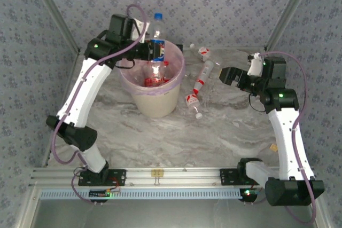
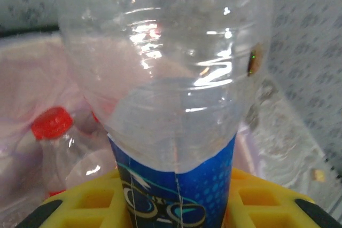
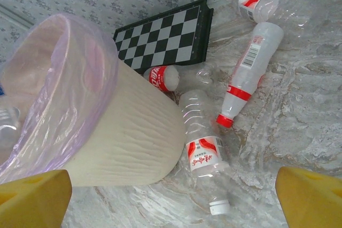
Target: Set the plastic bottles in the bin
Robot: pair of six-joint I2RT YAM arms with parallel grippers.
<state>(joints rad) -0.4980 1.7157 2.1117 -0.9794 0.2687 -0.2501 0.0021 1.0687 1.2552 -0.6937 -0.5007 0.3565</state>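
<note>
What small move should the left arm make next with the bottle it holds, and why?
Probably open the left fingers and let the blue-labelled bottle drop. It is gripped at its label, upright over the far part of the bin, and the left wrist view shows the pink liner and a red-capped bottle beneath it.

Pale blue-grey floral wallpaper [image 1: 224, 4] covers the walls from nine o'clock round to three. Slanting metal posts [image 1: 288, 12] rise at ten and two. The grey marble-patterned tabletop [image 1: 214, 132], evenly lit, meets an aluminium rail [image 1: 187, 174] at six.
</note>
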